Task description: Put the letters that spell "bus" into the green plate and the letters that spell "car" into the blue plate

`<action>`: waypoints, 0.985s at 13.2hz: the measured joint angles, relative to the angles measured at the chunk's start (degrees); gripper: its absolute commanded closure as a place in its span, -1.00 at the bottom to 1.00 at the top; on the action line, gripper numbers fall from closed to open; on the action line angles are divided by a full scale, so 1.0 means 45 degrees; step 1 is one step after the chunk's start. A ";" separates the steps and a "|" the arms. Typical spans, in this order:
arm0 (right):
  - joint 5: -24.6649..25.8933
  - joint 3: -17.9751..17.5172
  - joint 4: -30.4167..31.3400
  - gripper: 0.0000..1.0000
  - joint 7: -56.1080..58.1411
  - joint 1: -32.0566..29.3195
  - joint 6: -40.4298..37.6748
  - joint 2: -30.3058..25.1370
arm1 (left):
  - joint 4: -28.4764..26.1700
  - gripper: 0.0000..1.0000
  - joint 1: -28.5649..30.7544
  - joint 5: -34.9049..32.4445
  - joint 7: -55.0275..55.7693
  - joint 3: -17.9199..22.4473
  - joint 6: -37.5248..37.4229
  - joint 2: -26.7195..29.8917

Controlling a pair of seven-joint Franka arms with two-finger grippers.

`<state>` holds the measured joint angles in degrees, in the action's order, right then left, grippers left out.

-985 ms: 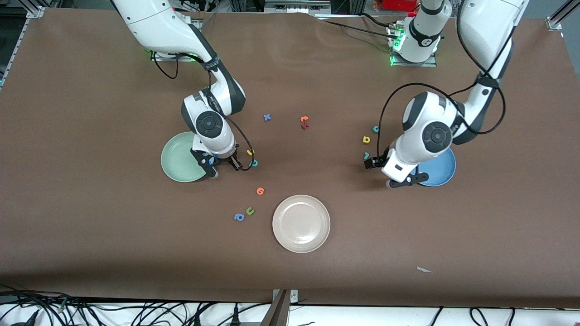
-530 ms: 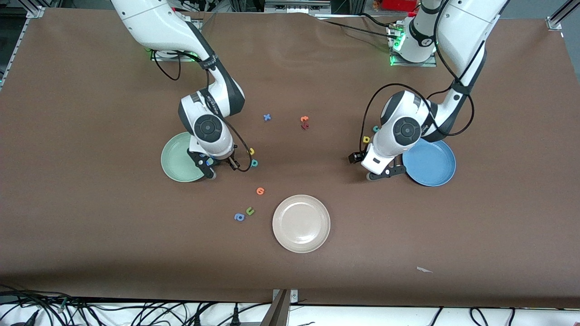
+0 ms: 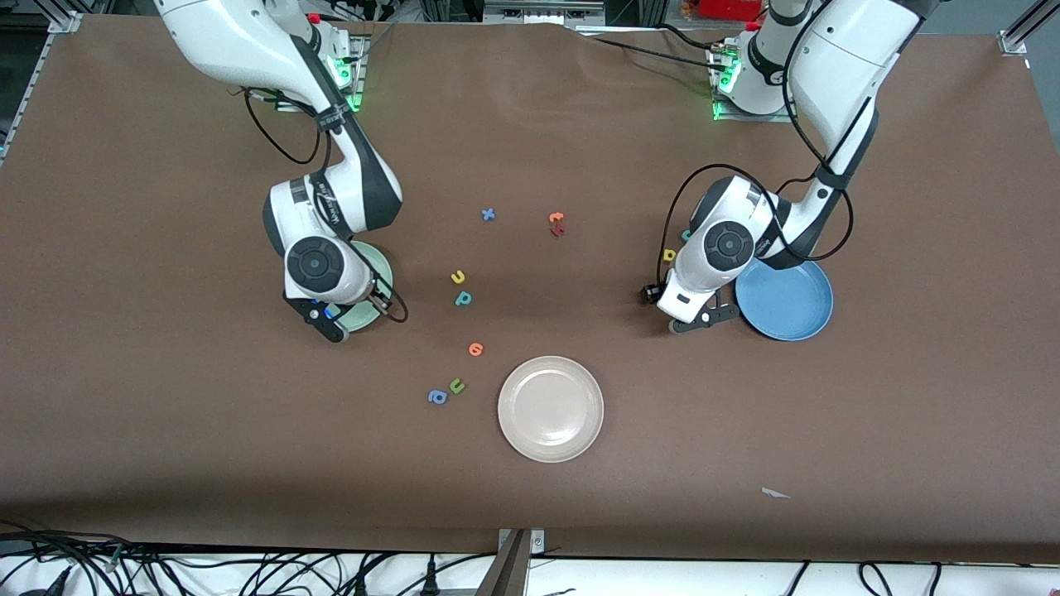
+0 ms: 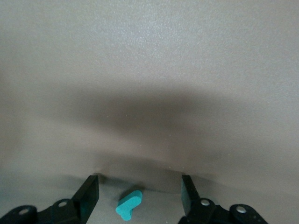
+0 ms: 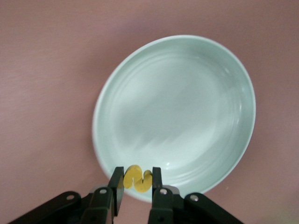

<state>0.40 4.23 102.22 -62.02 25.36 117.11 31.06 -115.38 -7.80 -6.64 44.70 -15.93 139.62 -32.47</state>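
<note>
My right gripper point(image 5: 137, 179) is shut on the yellow s point(image 5: 138, 178), which hangs over the rim of the green plate point(image 5: 187, 107). In the front view that gripper point(image 3: 377, 303) covers part of the green plate point(image 3: 374, 271). My left gripper point(image 4: 138, 184) is low over the table and open, with the teal r point(image 4: 129, 205) lying between its fingers, touching neither. In the front view the left gripper point(image 3: 658, 294) is beside the blue plate point(image 3: 787, 300). The yellow u point(image 3: 457, 277) and teal b point(image 3: 464, 299) lie together mid-table. The yellow a point(image 3: 669, 255) and teal c point(image 3: 686, 236) lie by the left arm.
A cream-white plate point(image 3: 551, 408) sits nearer the front camera. Loose letters lie about: an orange one point(image 3: 475, 349), a green u point(image 3: 456, 386), a blue a point(image 3: 436, 397), a blue x point(image 3: 488, 214), an orange point(image 3: 556, 218) and a dark red one point(image 3: 557, 231). A white scrap point(image 3: 774, 493) lies near the front edge.
My right gripper has carried the yellow s from beside the u and b to over the green plate. My left gripper has moved off the blue plate to straddle the teal r, its fingers narrowing.
</note>
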 measured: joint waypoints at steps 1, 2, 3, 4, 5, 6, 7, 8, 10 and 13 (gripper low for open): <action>-0.0001 0.0024 0.0339 0.45 0.0148 -0.0107 0.0402 0.0054 | 0.0000 -0.27 0.0000 0.0000 0.0036 -0.0001 0.0002 -0.0012; -0.0001 0.0035 0.0733 0.16 0.0227 -0.0162 0.0900 0.0097 | 0.0006 -0.30 0.0001 0.0000 0.0047 -0.0005 0.0025 -0.0014; -0.0001 0.0038 0.1075 -0.66 0.0243 -0.0165 0.1332 0.0142 | 0.0024 -0.35 0.0002 0.0000 0.0047 -0.0012 0.0049 -0.0008; -0.0002 0.0034 0.1298 -1.00 0.0243 -0.0158 0.1558 0.0174 | 0.0012 -0.36 0.0012 0.0000 0.0028 -0.0011 0.0048 -0.0008; -0.0004 0.0033 0.1384 -1.00 0.0242 -0.0153 0.1634 0.0179 | -0.0009 -0.37 0.0023 -0.0003 -0.0009 -0.0008 0.0048 -0.0008; -0.0010 0.0033 0.1377 -1.00 0.0241 -0.0152 0.1635 0.0155 | -0.0018 -0.37 0.0028 -0.0003 -0.0068 -0.0011 0.0048 -0.0004; -0.0012 0.0029 0.1340 -1.00 0.0240 -0.0151 0.1612 0.0079 | -0.0034 -0.38 0.0030 -0.0006 -0.0113 -0.0011 0.0049 0.0004; -0.0014 0.0006 0.1250 -1.00 0.0240 -0.0141 0.1529 -0.0049 | -0.0049 -0.38 0.0033 -0.0008 -0.0169 -0.0011 0.0048 0.0013; -0.0085 -0.0189 0.0794 -1.00 0.0240 -0.0120 0.1228 -0.0302 | -0.0128 -0.36 0.0034 -0.0008 -0.0265 -0.0012 0.0048 0.0060; -0.0292 -0.1073 -0.0024 -1.00 0.0980 -0.0047 0.1098 -0.0423 | -0.0405 -0.10 0.0031 -0.0009 -0.0288 -0.0045 0.0048 0.0240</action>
<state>-0.92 -0.60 102.11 -57.61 25.15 122.05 29.16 -117.21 -7.66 -6.68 43.41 -16.13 139.84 -31.40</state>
